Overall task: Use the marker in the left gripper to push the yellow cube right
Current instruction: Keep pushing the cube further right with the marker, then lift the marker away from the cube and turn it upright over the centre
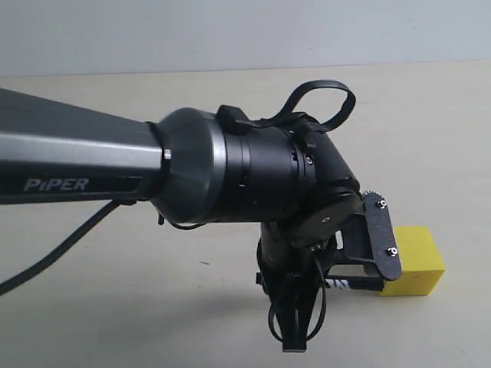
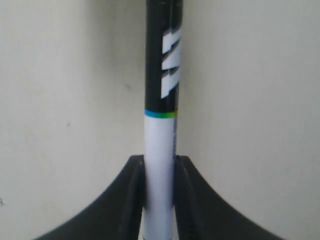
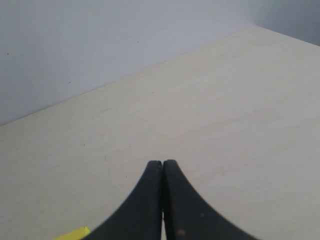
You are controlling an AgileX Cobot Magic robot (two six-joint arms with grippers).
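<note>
Grip first: black two-fingered left gripper (image 2: 160, 167), curved fingers pressed on both sides of a slim marker (image 2: 161, 90), clamped around its white barrel. In the left wrist view the marker runs from bottom centre straight up to the top edge. White barrel low, thin green-to-yellow ring at mid-frame, black cap half above. White slanted strokes are printed on the cap; only part shows, not readable as letters.

Exterior view: this gripper sits right of centre, low in frame, one flat black jaw plate with screws facing right. Below the plate a short black stretch of marker with white print points right. Beyond it, plain bright yellow matte cube (image 1: 418, 261) on the pale beige tabletop (image 1: 115, 307), lower right of frame, its left part hidden behind the plate. Marker end lies at the cube's left face; contact cannot be confirmed.

Thick glossy black arm (image 1: 92, 165) enters from the left edge, "PiPER" in pale letters near that edge. Black cable (image 1: 326, 83) loops above the wrist, upper centre.

Black right gripper (image 3: 162, 165): fingers pressed tip to tip, nothing between them, bottom centre of its view. Sliver of yellow at that view's lower left. Grey wall (image 1: 230, 31) across the top.
</note>
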